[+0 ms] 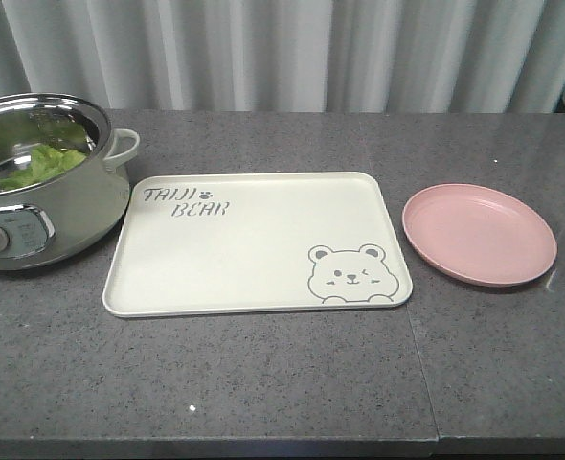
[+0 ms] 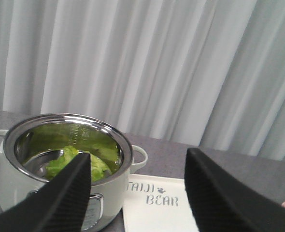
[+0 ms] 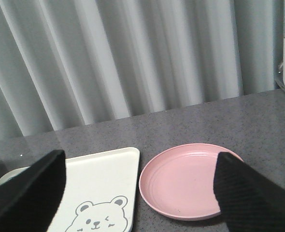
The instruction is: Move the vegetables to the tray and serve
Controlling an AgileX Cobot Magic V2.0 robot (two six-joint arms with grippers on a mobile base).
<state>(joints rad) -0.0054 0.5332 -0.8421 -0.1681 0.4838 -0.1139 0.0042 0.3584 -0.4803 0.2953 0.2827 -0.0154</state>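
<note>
Far left, the lettuce leaf (image 1: 41, 165) lies inside the pot (image 1: 33, 206), and the left gripper (image 2: 137, 166) faces it, fingers wide apart. In the centre, the tray (image 1: 254, 244) sits on the counter (image 1: 263, 383). On the right is the pink plate (image 1: 479, 233), with the right gripper (image 3: 141, 164) spread open before it.

The pot (image 1: 81, 206) is sitting with its mouth gaping upward — its steel wall is ringing the lettuce (image 1: 43, 163) on every side. The tray (image 1: 254, 259) is lying low just beside it, the pink plate (image 1: 479, 235) flanking the tray's right edge.
</note>
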